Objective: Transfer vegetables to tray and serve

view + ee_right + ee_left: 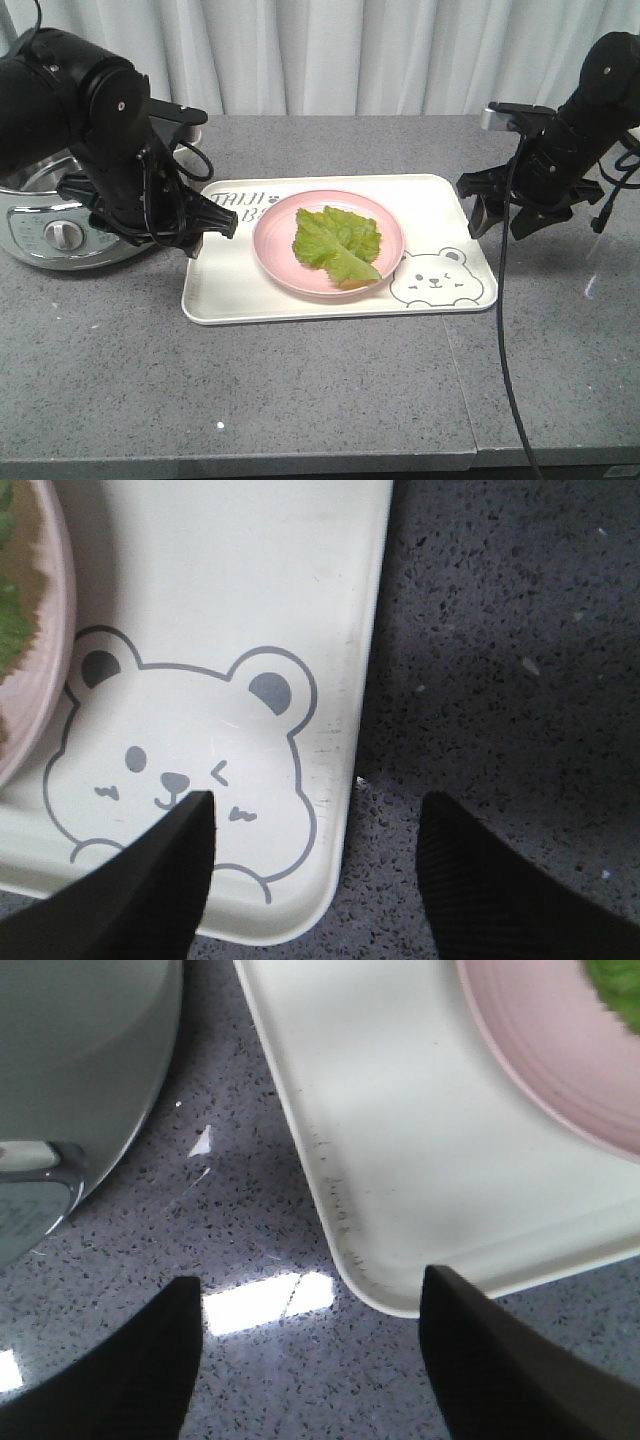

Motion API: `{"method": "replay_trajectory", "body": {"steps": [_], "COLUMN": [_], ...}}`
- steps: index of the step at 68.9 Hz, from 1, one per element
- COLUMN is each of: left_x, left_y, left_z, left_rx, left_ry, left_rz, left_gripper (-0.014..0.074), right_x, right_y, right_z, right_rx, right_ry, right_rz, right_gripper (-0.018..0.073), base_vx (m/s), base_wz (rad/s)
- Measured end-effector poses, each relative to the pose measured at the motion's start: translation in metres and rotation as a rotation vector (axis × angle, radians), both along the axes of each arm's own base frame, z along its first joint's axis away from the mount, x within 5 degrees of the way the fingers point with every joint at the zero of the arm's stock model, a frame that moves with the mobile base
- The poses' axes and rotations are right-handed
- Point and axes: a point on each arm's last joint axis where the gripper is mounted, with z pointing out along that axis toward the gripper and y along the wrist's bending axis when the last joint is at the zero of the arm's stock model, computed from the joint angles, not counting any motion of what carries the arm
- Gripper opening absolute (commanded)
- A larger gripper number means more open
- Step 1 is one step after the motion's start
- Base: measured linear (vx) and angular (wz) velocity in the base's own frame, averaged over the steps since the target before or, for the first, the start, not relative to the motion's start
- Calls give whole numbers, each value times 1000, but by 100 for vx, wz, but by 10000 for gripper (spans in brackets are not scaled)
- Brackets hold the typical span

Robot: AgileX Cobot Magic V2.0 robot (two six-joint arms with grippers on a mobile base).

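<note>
The grey speckled table has much free surface in front of the tray and to the right of it. At the back it ends at a white curtain.

The cream tray lies flat in the middle of the table, its long sides parallel to the front edge. At its left stands a silver cooker, and only a narrow strip of table separates the two.

A pink plate sits inside the tray, near the centre, with a bear drawing in the right front corner beside it. The lettuce lies flat on the plate and stays inside its rim.

The left gripper is spread and holds nothing. It is at the tray's left side, one finger over the table and the other over the rounded corner.

The right gripper is also spread and empty. It is at the tray's right rim, one finger over the bear and the other over the bare table. The fingers do not touch the tray.
</note>
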Motion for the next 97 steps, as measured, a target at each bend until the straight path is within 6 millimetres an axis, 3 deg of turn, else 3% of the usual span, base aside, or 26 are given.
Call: {"method": "replay_trajectory", "body": {"steps": [17, 34, 53, 73, 86, 97], "left_x": [8, 22, 32, 39, 40, 41], "left_y": [7, 10, 6, -1, -3, -4], "left_z": [-8, -35, -60, -86, -88, -88], "left_rx": [-36, -57, -45, -57, -78, -84], "left_ry": [12, 86, 123, 179, 181, 180], "left_rz": [42, 82, 81, 76, 74, 75], "left_gripper": [461, 461, 461, 457, 353, 157], "right_x": [7, 8, 15, 16, 17, 17], "right_y": [-1, -1, -1, -1, -1, -1], "right_z": [-25, -29, -54, -56, -56, -56], "right_rx": [-19, -22, -25, -25, -25, -25], "right_ry": [62, 70, 127, 128, 125, 124], "right_rz": [2, 3, 4, 1, 1, 1], "right_gripper": [415, 415, 415, 415, 399, 300], "base_vx": [0, 0, 0, 0, 0, 0], "base_wz": [0, 0, 0, 0, 0, 0]}}
